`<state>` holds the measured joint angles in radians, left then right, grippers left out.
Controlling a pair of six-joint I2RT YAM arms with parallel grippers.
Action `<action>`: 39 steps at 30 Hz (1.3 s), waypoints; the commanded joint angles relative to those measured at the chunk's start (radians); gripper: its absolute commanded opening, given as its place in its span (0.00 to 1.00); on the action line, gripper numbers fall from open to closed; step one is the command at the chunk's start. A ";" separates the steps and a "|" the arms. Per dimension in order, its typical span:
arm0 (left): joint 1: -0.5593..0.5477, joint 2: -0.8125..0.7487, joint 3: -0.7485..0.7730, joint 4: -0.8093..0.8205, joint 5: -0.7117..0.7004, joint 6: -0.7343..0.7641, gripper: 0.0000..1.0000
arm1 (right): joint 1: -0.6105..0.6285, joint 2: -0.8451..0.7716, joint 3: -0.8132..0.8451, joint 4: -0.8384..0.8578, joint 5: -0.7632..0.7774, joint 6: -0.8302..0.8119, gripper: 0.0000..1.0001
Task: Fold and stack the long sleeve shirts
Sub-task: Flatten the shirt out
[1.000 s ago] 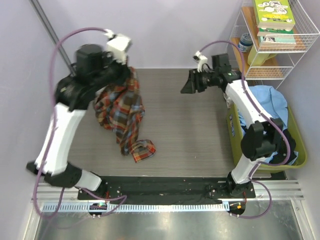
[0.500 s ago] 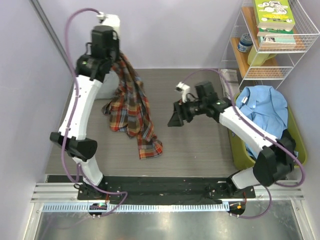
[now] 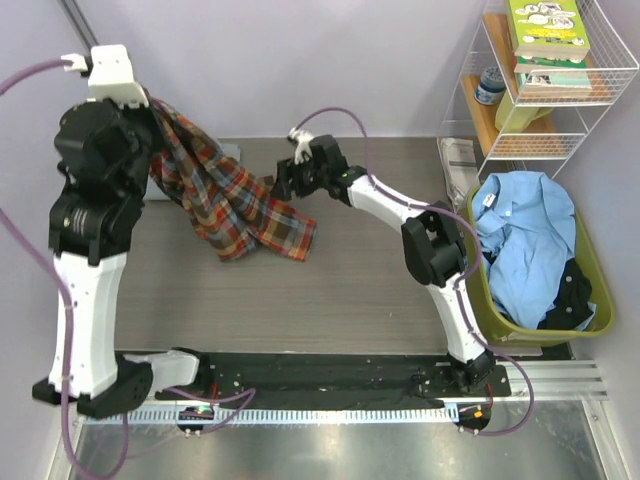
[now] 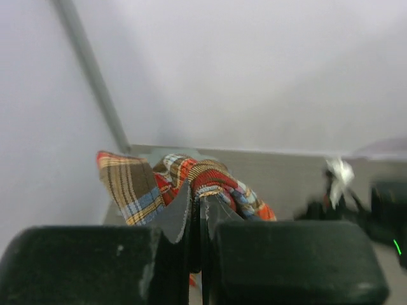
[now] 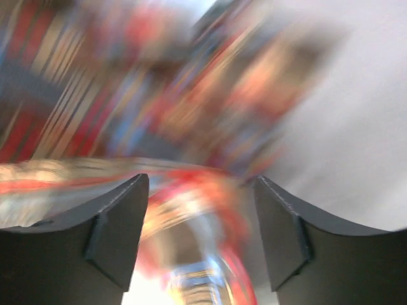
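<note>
Plaid shirt hangs from our left gripper, jaws pinching its cloth; our right gripper, jaws spread, sits at the shirt's right edge over the bench.

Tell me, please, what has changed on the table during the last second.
The left hand, shut on the plaid shirt, swung it up to the far left, dragging the cloth along. The right hand, open, crossed from the right side to the shirt's edge. The pale blue shirt in the green bin stayed as it was.
</note>
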<state>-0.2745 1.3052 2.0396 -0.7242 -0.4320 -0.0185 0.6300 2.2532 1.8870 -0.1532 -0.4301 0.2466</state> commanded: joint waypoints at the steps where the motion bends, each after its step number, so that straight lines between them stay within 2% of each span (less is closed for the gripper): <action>1: -0.012 -0.081 -0.166 0.004 0.463 -0.050 0.00 | -0.099 0.008 0.219 0.193 0.220 -0.053 0.76; 3: -0.069 -0.042 -0.217 -0.076 0.568 -0.101 0.00 | -0.125 0.002 0.224 0.196 0.144 0.015 0.77; 5: -0.119 -0.018 -0.313 -0.075 0.642 -0.124 0.01 | -0.177 -0.038 0.174 0.196 0.079 0.057 0.78; 7: -0.231 0.015 -0.408 -0.040 0.618 -0.143 0.01 | -0.240 -0.093 0.105 0.184 -0.040 0.095 0.78; 8: -0.271 0.043 -0.424 -0.034 0.568 -0.147 0.01 | -0.257 -0.128 0.018 0.170 -0.074 0.098 0.78; 9: -0.349 0.093 -0.436 -0.021 0.531 -0.178 0.00 | -0.274 -0.212 -0.026 0.114 -0.105 0.091 0.78; 11: -0.415 0.167 -0.437 0.000 0.498 -0.196 0.00 | -0.323 -0.294 -0.134 0.039 -0.180 0.025 0.82; 12: -0.486 0.254 -0.418 0.002 0.498 -0.192 0.00 | -0.337 -0.372 -0.153 -0.079 -0.191 -0.013 0.85; 13: -0.520 0.296 -0.353 -0.004 0.500 -0.161 0.01 | -0.346 -0.400 -0.160 -0.164 -0.193 -0.121 0.87; 14: -0.546 0.331 -0.310 -0.032 0.504 -0.147 0.02 | -0.372 -0.426 -0.169 -0.237 -0.197 -0.163 0.88; 15: -0.567 0.366 -0.265 -0.049 0.542 -0.138 0.13 | -0.383 -0.449 -0.177 -0.367 -0.209 -0.215 0.89; 16: -0.560 0.400 -0.199 -0.064 0.579 -0.118 0.20 | -0.395 -0.492 -0.186 -0.425 -0.213 -0.295 0.91; 17: -0.517 0.404 -0.182 -0.089 0.616 -0.103 0.43 | -0.417 -0.509 -0.209 -0.472 -0.207 -0.329 0.91; 19: -0.432 0.346 -0.237 -0.075 0.744 -0.072 0.58 | -0.426 -0.552 -0.239 -0.566 -0.184 -0.398 0.93; 20: -0.302 0.318 -0.281 -0.035 0.816 -0.061 0.67 | -0.428 -0.560 -0.264 -0.589 -0.180 -0.415 0.93; 22: -0.179 0.278 -0.367 -0.046 0.901 -0.017 0.76 | -0.424 -0.567 -0.287 -0.623 -0.194 -0.429 0.94; 23: -0.095 0.272 -0.375 -0.072 0.886 0.131 0.82 | -0.423 -0.564 -0.302 -0.625 -0.199 -0.429 0.94; 24: -0.062 0.282 -0.371 -0.175 0.869 0.212 0.82 | -0.400 -0.555 -0.305 -0.628 -0.196 -0.431 0.94; 26: 0.016 0.314 -0.377 -0.214 0.785 0.381 0.83 | -0.360 -0.515 -0.308 -0.628 -0.173 -0.437 0.94; 29: 0.095 0.354 -0.404 -0.218 0.708 0.492 0.82 | -0.273 -0.456 -0.304 -0.612 -0.078 -0.438 0.93; 33: 0.124 0.431 -0.426 -0.149 0.604 0.564 0.80 | -0.208 -0.370 -0.287 -0.594 0.025 -0.428 0.93; 39: 0.124 0.594 -0.345 -0.086 0.503 0.542 0.76 | -0.151 -0.262 -0.287 -0.585 0.036 -0.422 0.88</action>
<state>-0.1566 1.8206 1.6279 -0.8528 0.1730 0.4820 0.4648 1.9579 1.5867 -0.7422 -0.4377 -0.1673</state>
